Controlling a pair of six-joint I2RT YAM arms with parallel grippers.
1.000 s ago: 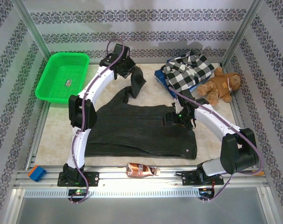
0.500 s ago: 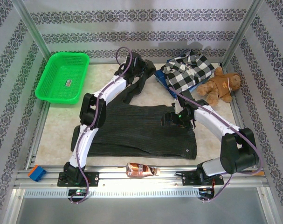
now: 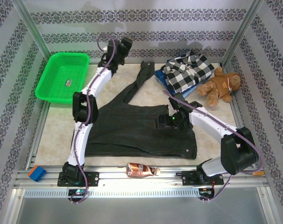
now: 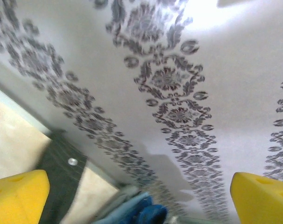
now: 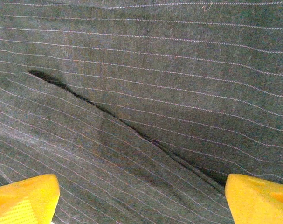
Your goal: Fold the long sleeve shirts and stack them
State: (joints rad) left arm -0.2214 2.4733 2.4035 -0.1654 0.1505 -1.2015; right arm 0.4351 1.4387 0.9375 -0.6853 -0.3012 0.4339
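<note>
Hands: left hand [image 4: 141, 193] wide open, right hand [image 5: 141, 198] open over shirt [image 5: 146, 88].

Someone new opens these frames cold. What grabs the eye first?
The large dark charcoal pinstriped shirt spread across the middle of the table, with one sleeve stretched toward the back. Then the bright green plastic basket at the back left, and the black-and-white checked flannel shirt beside a brown teddy bear at the back right.
</note>
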